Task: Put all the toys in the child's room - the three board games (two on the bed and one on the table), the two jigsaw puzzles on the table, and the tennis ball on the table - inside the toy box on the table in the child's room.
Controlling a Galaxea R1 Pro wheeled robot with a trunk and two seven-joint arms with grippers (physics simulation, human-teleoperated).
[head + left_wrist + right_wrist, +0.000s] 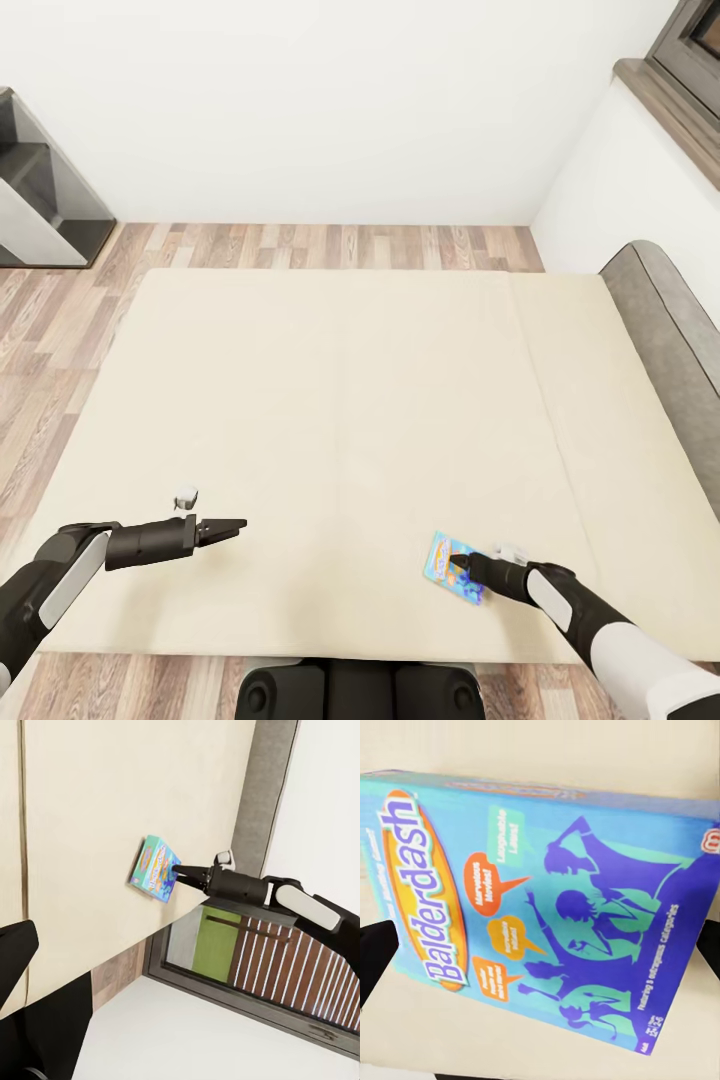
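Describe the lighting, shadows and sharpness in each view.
Head view: flat, even light, only faint shadow under the left gripper on the bed. Left wrist view: sharp, the right gripper at the board game. Right wrist view: the game's cover looms close, its print slightly soft, no glare.

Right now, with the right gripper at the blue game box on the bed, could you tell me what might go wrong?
1. The right gripper, still open, might pinch the blue cartoon-printed board game box only at one edge, so the box could pivot or slip when lifted.
2. That box lies near the front edge of the cream-beige bed; a nudge might push it onto the wood-plank floor.
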